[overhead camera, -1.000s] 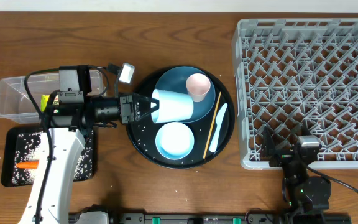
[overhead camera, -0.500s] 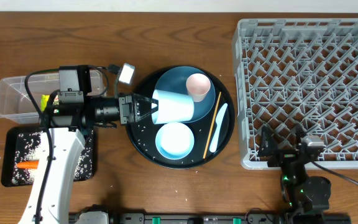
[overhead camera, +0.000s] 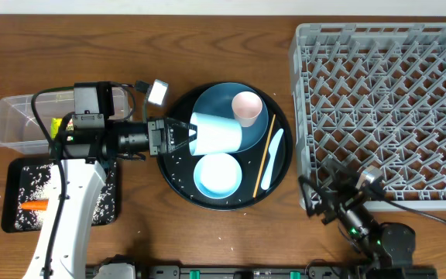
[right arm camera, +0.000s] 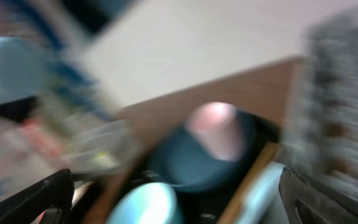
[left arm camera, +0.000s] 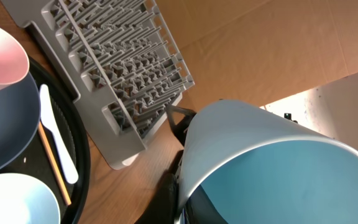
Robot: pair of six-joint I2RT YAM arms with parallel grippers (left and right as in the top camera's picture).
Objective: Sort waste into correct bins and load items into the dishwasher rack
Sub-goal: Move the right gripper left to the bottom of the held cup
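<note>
The light-blue cup [overhead camera: 217,133] lies on its side over the dark-blue plate [overhead camera: 258,128], and my left gripper [overhead camera: 178,136] is shut on its rim. In the left wrist view this cup [left arm camera: 260,155] fills the lower right of the frame, its wall pinched in my gripper [left arm camera: 180,200]. A pale-pink cup [overhead camera: 247,107], light-blue bowl [overhead camera: 217,174], chopstick [overhead camera: 263,159] and pale-blue utensil [overhead camera: 272,159] rest on the round tray. My right gripper [overhead camera: 321,195] is open by the grey rack's [overhead camera: 385,108] front-left corner. Its blurred wrist view shows the pink cup [right arm camera: 216,127] and bowl [right arm camera: 145,205].
A clear tub [overhead camera: 14,128] at the left holds a yellow-green wrapper [overhead camera: 55,124]. In front of it, the black rectangular tray [overhead camera: 10,221] holds rice grains and a carrot [overhead camera: 35,206]. The round black tray [overhead camera: 283,182] carries scattered rice.
The right gripper has swung left and down from over the rack's front edge, towards the round tray. The left arm and the cup have not moved.
</note>
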